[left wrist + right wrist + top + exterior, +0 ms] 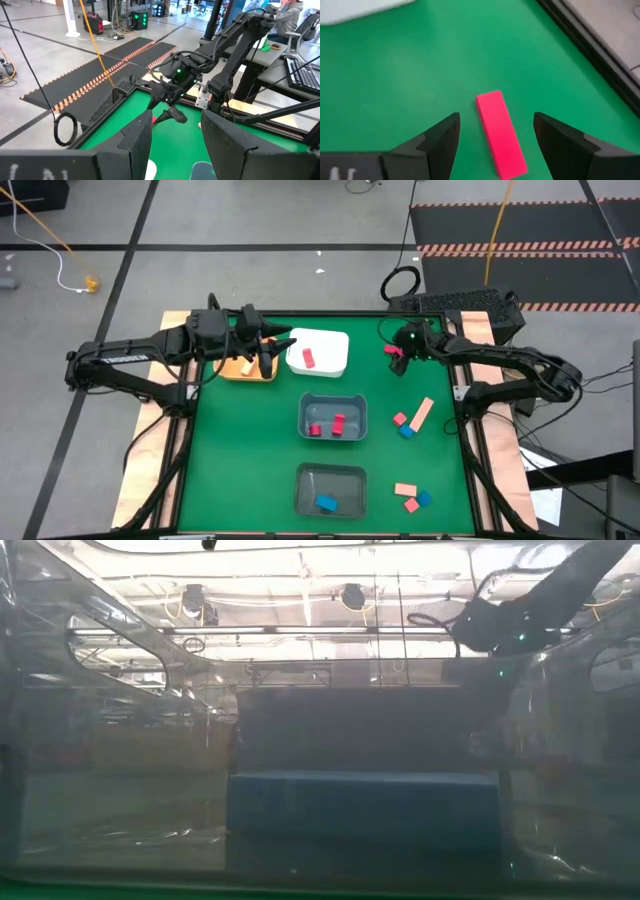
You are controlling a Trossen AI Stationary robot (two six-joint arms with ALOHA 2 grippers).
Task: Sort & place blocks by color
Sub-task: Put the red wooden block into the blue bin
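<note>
Two arms over a green table (pixel 250 480). Right gripper (pixel 393 358) sits at the far right of the mat, just right of the white bin (pixel 335 350). Its fingers (pixel 437 140) stand wide apart with a red bar (pixel 501 134) lying flat on the mat between them, touching neither finger. From overhead that bar (pixel 392 352) shows only as a bit of red at the gripper tip.

Left gripper (pixel 268 350) is at the far left, over the orange tray (pixel 240 370) and beside the white bin. Fingers (pixel 137 142) are apart, nothing seen between them in the wrist view. A tan block (pixel 246 365) lies in the orange tray, partly hidden by the gripper.

Other blocks:
- White bin holds one red block (pixel 309 359).
- Middle grey bin (pixel 334 401) holds two red blocks (pixel 338 423).
- Near grey bin (pixel 332 473) holds one blue block (pixel 326 503).
- Loose on the mat to the right: a long tan bar (pixel 422 415), with a pink block (pixel 400 420) and a blue block (pixel 407 431) just beside it.
- Nearer, right: a tan bar (pixel 405 490), a pink cube (pixel 411 505) and a blue cube (pixel 424 499) close together.

Low view is mostly blocked by a clear bin wall; only the right arm (pixel 520 610) shows at upper right.
</note>
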